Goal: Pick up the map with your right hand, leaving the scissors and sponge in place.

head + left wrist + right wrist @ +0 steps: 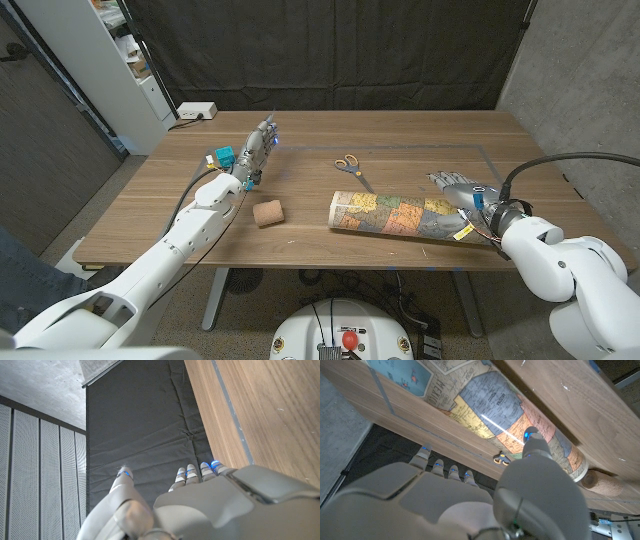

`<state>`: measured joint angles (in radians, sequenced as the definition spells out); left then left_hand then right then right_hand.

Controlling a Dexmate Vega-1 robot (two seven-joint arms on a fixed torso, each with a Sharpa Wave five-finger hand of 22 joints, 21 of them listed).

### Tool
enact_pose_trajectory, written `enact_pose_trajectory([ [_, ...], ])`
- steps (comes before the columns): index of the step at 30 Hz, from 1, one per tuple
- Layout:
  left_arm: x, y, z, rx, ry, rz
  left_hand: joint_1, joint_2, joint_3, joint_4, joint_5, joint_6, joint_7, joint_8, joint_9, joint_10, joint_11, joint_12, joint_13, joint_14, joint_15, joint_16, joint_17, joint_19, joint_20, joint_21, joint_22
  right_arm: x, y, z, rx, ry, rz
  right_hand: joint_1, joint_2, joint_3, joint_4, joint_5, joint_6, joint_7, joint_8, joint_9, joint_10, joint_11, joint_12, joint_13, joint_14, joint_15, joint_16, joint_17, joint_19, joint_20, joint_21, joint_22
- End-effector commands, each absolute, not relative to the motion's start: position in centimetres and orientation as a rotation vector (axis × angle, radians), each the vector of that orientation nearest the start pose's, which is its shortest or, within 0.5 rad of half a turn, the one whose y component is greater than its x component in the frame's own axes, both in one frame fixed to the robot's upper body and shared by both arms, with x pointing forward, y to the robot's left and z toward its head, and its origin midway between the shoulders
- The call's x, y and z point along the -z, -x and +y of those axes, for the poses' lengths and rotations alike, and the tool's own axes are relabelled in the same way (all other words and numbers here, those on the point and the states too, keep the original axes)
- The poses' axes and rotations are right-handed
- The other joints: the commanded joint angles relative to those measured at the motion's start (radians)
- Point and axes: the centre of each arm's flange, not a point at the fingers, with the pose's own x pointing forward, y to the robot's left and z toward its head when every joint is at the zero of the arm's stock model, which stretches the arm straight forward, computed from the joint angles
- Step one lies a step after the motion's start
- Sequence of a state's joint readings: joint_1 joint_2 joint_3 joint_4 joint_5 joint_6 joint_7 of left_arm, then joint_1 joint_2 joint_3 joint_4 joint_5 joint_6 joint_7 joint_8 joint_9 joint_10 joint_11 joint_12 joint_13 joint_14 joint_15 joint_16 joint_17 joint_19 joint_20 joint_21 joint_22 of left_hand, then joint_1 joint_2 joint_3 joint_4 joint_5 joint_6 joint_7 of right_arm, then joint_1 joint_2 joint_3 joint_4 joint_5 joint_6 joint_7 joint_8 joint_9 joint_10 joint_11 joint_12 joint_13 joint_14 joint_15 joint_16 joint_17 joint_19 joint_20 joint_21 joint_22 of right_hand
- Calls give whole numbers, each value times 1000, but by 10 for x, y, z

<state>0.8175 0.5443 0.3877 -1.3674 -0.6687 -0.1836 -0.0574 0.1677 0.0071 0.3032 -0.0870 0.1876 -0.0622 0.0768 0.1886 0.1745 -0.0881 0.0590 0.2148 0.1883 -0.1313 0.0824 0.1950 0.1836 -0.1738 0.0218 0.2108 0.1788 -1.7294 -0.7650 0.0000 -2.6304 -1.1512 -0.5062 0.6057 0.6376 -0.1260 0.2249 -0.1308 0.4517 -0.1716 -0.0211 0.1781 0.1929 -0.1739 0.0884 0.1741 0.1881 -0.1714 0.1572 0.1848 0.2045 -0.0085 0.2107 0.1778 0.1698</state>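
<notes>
Head view: map lies against the right hand.

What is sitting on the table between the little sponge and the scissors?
Nothing: in the head view the wood between the sponge and the scissors is bare. The rolled map lies off to the side, nearer the right hand.

You have a wooden table in front of you, with a black curtain hanging behind it. On its far left corner sits a white power strip, and a white shelf unit stands to the left.
</notes>
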Motion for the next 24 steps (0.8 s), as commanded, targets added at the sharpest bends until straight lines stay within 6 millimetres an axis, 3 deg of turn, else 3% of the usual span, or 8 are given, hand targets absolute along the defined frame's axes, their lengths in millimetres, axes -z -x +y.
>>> enact_pose_trajectory([
  [1,13,-653,278,275,12,-544,-2,11,1,-5,1,4,3,3,6,1,1,-3,5,0,4,-3,3,-21,7,-4,5,62,-382,-250,48,1685,-170,15,1,-5,-2,9,-61,1,8,4,-143,11,4,3,-136,9,-3,1,-4,4,5,3],
  [24,10,-657,286,269,14,-545,-4,12,-1,-6,1,10,3,4,5,0,3,-3,5,-1,5,-3,3,-24,10,-5,5,71,-399,-246,27,1689,-127,21,5,-9,0,15,-44,-4,18,4,-134,13,15,3,-143,1,4,0,-12,4,5,3],
])
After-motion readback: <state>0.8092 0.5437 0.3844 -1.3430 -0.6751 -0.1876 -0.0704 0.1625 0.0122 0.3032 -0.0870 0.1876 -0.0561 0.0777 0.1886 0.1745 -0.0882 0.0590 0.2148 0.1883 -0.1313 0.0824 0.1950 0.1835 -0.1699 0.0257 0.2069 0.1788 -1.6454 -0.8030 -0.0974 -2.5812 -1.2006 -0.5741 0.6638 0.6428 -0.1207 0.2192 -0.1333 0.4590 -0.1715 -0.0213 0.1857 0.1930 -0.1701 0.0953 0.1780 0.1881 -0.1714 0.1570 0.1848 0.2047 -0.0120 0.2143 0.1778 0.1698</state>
